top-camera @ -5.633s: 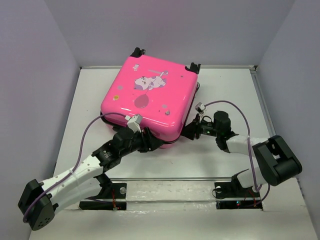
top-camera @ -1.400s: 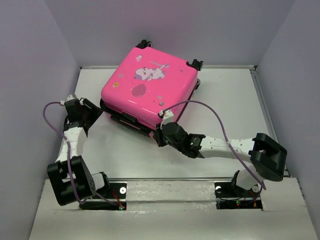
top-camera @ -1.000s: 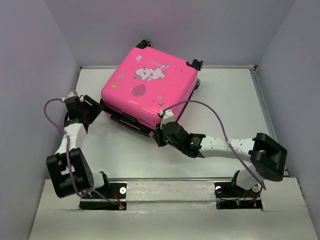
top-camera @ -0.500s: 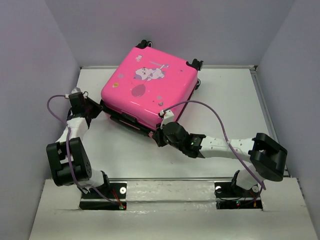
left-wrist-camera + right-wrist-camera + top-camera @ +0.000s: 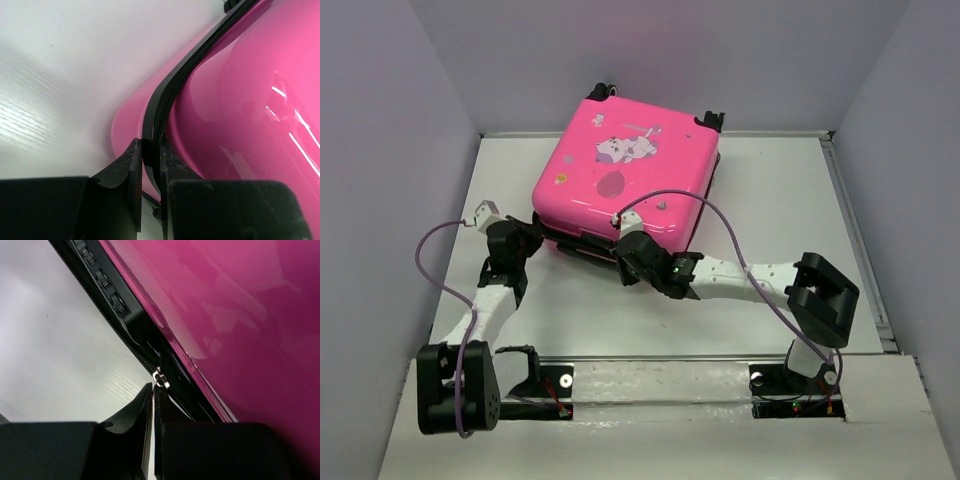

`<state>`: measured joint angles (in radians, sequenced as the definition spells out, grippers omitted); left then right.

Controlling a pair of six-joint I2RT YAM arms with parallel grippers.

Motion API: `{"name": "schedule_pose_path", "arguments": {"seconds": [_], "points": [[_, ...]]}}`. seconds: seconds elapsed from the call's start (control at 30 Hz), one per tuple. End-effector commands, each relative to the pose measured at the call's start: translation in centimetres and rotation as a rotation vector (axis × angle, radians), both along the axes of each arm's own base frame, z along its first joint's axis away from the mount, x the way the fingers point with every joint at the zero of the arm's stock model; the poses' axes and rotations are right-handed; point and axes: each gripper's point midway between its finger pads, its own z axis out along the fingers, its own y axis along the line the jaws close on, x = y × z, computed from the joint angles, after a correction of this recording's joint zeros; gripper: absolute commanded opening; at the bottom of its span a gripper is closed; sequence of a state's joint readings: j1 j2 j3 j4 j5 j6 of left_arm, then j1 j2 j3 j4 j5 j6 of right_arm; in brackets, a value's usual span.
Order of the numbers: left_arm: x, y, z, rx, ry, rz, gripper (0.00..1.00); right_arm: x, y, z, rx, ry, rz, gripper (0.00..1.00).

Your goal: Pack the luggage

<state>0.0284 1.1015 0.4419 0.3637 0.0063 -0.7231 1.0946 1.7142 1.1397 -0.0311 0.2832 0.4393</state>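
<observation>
White tabletop (image 5: 770,200), hot-pink hard-shell suitcase (image 5: 630,170): my left gripper (image 5: 149,146) pinches its black zipper trim (image 5: 159,102), right gripper (image 5: 153,390) pressed together; I should track the seam.

White smooth table (image 5: 770,200), plain pale lilac-grey walls (image 5: 720,60) on three sides, soft even light

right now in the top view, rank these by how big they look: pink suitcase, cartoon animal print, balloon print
1. pink suitcase, by far
2. cartoon animal print
3. balloon print, somewhat smaller than the animal
</observation>
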Motion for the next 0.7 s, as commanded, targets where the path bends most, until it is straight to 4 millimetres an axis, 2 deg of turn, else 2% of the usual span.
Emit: {"name": "schedule_pose_path", "arguments": {"seconds": [0.0, 0.1, 0.2, 0.23, 0.27, 0.37, 0.4, 0.47, 0.5, 0.57, 0.67], "points": [[-6.5, -10.3, -1.6, -0.211, 0.072, -0.438, 0.06, -1.5, 8.2, 5.0, 0.198, -0.040, 0.199, 0.07], [-7.6, -11.3, -1.2, -0.225, 0.059, -0.471, 0.06, -3.6, 10.7, 5.6, 0.215, -0.039, 0.306, 0.07], [-8.1, -11.4, -1.0, -0.213, 0.049, -0.468, 0.06, -5.4, 12.0, 6.9, 0.230, -0.059, 0.375, 0.07], [-8.2, -11.3, -1.0, -0.214, 0.050, -0.466, 0.06, -5.5, 11.7, 7.8, 0.244, -0.065, 0.373, 0.07], [-8.3, -11.4, -0.8, -0.217, 0.043, -0.469, 0.06, -5.4, 11.1, 7.7, 0.238, -0.068, 0.355, 0.07], [-8.4, -11.6, -0.2, -0.225, 0.026, -0.469, 0.06, -5.7, 9.3, 10.9, 0.278, -0.110, 0.344, 0.07], [-8.4, -11.7, -0.1, -0.225, 0.022, -0.470, 0.06, -6.0, 8.2, 12.4, 0.309, -0.110, 0.348, 0.07], [-8.5, -11.9, 0.2, -0.223, 0.015, -0.472, 0.06, -6.6, 7.6, 13.7, 0.346, -0.103, 0.371, 0.07], [-8.4, -11.9, 0.4, -0.221, 0.010, -0.468, 0.06, -7.9, 7.6, 14.2, 0.368, -0.082, 0.433, 0.07], [-8.4, -12.1, 0.6, -0.220, 0.005, -0.468, 0.06, -8.8, 7.6, 14.8, 0.382, -0.064, 0.479, 0.07], [-8.7, -12.6, 1.1, -0.224, -0.009, -0.477, 0.06, -9.0, 6.7, 13.6, 0.327, -0.033, 0.469, 0.07]]}}
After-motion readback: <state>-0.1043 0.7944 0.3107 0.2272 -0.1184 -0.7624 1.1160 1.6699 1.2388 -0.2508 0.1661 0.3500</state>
